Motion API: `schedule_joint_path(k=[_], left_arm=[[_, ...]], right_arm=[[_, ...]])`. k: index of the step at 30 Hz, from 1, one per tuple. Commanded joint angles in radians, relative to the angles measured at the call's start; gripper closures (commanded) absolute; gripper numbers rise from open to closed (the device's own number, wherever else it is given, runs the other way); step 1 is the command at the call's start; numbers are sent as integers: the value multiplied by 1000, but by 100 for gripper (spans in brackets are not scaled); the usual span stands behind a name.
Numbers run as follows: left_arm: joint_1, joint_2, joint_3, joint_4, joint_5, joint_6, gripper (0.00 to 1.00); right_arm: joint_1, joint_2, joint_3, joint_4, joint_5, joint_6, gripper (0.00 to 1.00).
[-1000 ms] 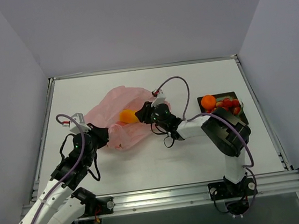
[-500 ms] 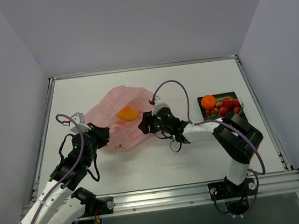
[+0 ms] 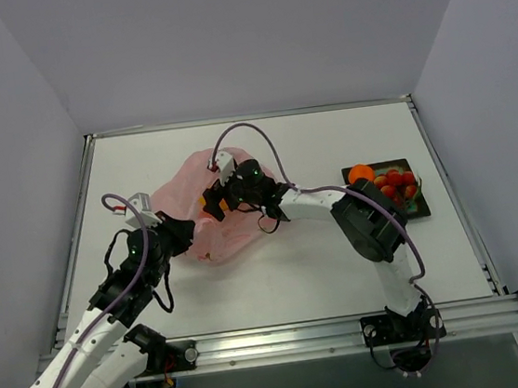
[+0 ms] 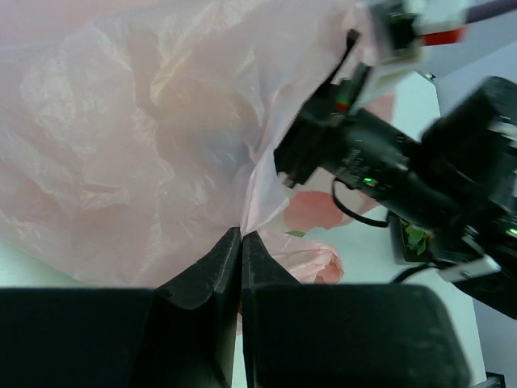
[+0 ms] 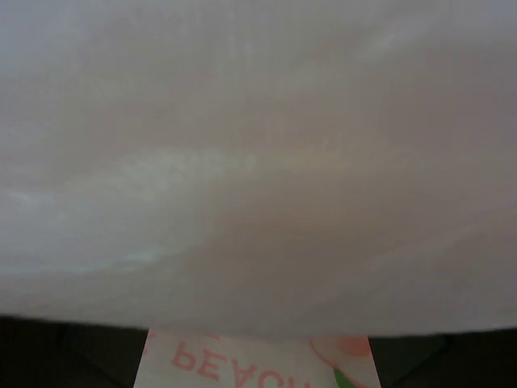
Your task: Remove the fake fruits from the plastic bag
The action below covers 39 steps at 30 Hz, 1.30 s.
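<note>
The pink plastic bag lies crumpled left of the table's middle. My left gripper is shut on its near edge; in the left wrist view the closed fingertips pinch the thin film. My right gripper reaches into the bag's mouth from the right, next to an orange-yellow fruit. In the right wrist view the bag's film fills the frame. That gripper is open, its dark fingers wide apart at the bottom corners, nothing between them but printed bag.
A black-rimmed tray stands at the right with an orange ball and red berries in it. The right arm's links and cable stretch across the table between the tray and the bag.
My right gripper has moved left from the bag's right edge into its mouth, over the orange-yellow fruit, and has opened. The left gripper has kept its pinch on the bag.
</note>
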Motion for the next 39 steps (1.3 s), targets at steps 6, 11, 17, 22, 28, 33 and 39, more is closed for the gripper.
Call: schedule_joint_path(k=[6,11,17,22,28,33,39], left_arm=[[10,-3,11,8,8,1,98],[10,-12,3,-2,-9,6,98],[8,-7,3,-3,-3,0,98],[10,-47,5,-48,-28,5,98],[10,-17,20,-15,-31,12,98],[10,17,43,46,-38,34,98],[11,46,42,121,-45,37,98]], right_arm=[[-8,228,233,-173,-67,-210,3],[0,258,203,-73,-38,-153,14],[25,236,112,185,55,-32,33],[37,207,84,241,64,-18,62],[55,-3,-81,249,130,19,68],[92,-179,-231,186,248,57,68],[150,-328,-412,183,307,143,68]])
